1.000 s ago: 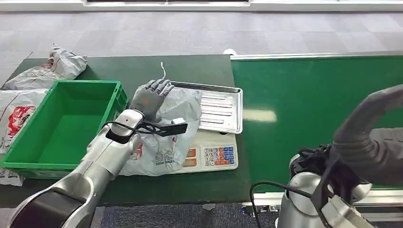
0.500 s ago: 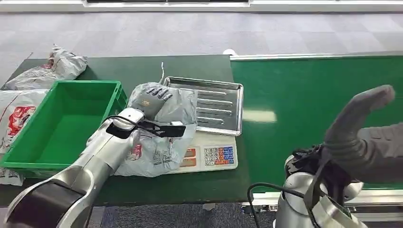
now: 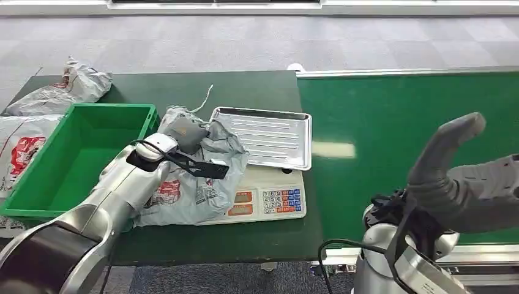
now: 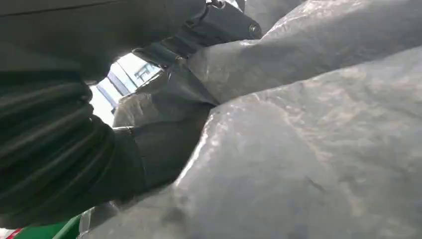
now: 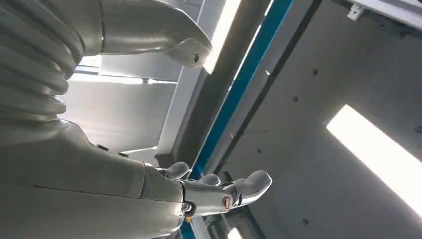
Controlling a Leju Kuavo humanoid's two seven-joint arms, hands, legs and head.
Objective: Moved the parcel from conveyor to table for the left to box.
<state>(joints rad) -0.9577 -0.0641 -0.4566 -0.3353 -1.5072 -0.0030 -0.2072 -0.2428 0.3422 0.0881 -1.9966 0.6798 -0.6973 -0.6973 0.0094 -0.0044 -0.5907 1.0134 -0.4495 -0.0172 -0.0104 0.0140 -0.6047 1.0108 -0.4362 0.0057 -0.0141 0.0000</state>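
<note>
Table [image 3: 257,86]; crate [image 3: 79,156]; scale [image 3: 269,199]; parcels [image 3: 64,86].

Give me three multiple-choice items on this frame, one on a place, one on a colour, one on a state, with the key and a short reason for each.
1. Where does the grey parcel lie?
A. Inside the crate
B. On the table, partly over the scale, beside the crate
C. On the conveyor belt

2. What colour is the crate?
A. Green
B. Blue
C. Yellow

3. What is the left hand doing?
A. Hanging open over the conveyor
B. Resting flat on the metal tray
C. Gripping the parcel's wrap

Key:
1 B: in the head view the parcel covers the left part of the scale, next to the crate's right wall.
2 A: its walls and floor are green.
3 C: the head view shows the hand bunched into the parcel's upper end, and the left wrist view shows crumpled grey wrap against the fingers.
</note>
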